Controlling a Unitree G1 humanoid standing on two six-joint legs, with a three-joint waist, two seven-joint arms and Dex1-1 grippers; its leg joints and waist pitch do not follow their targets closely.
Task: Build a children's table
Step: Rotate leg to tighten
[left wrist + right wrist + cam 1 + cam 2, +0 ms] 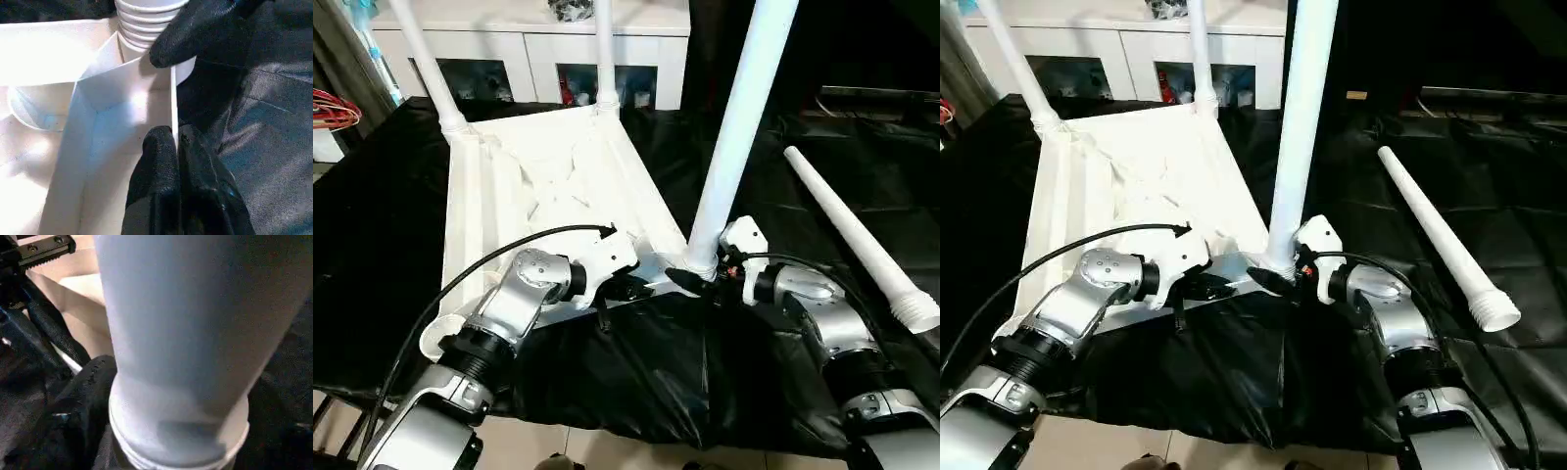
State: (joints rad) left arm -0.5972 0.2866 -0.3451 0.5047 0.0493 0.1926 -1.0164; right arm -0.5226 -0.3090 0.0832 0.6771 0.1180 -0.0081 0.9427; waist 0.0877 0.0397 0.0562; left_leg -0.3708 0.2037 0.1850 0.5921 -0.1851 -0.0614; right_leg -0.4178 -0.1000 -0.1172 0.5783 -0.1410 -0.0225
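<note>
- Three legs stand in the upturned tabletop: two at the far corners, toward eleven and twelve o'clock, and the near leg at about one o'clock from my wrists. A fourth leg lies loose on the black sheet out at three o'clock.
- My left gripper is pressed together on the thin near edge wall of the tabletop, pinching it just beside the near leg's socket — this is my brace.
- My right gripper sits at the base of the near leg, fingers spread around its ribbed collar; whether they actually press on it I cannot tell.
- Judging by this, the step is seating that leg. To do it well I should keep the left pinch firm so the top cannot slide, hold the leg upright while it goes home, and only then reach for the loose one.
</note>
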